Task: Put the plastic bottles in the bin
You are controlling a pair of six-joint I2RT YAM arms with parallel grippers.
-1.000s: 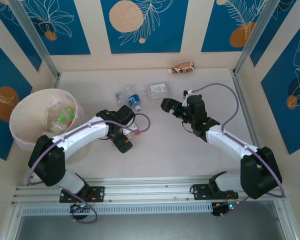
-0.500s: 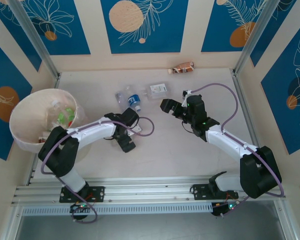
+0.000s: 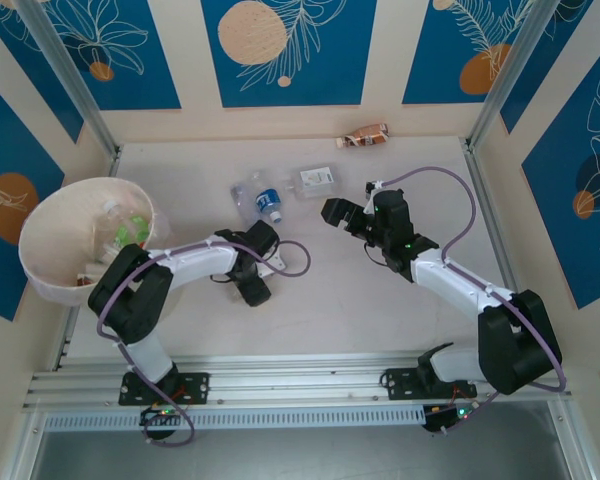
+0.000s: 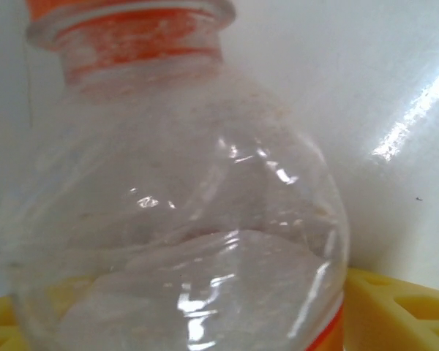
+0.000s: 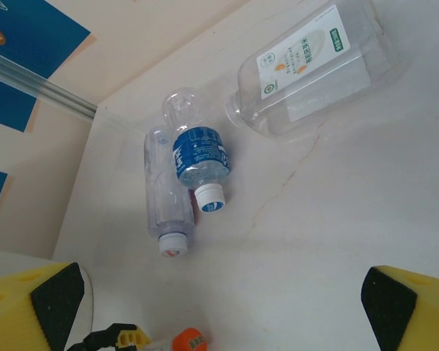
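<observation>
A clear bottle with an orange cap [image 4: 183,183] lies on the table between the yellow fingers [image 4: 399,311] of my left gripper [image 3: 256,288], which is closing on its body. Its orange cap [image 5: 188,341] shows in the right wrist view. Further back lie a blue-labelled bottle [image 5: 199,155], a clear white-capped bottle [image 5: 165,197] and a squarish white-labelled bottle [image 5: 314,66]. My right gripper [image 3: 332,212] hovers open just right of them, holding nothing. The pale bin [image 3: 40,235] stands at the left with bottles inside [image 3: 130,235].
A brownish bottle [image 3: 365,135] lies against the back wall. Metal posts [image 3: 495,95] and patterned walls close in the table on three sides. The bin sits close beside the left arm's elbow.
My left gripper has shifted slightly to the right and begun closing from wide open onto the orange-capped bottle. The right arm has barely moved.
</observation>
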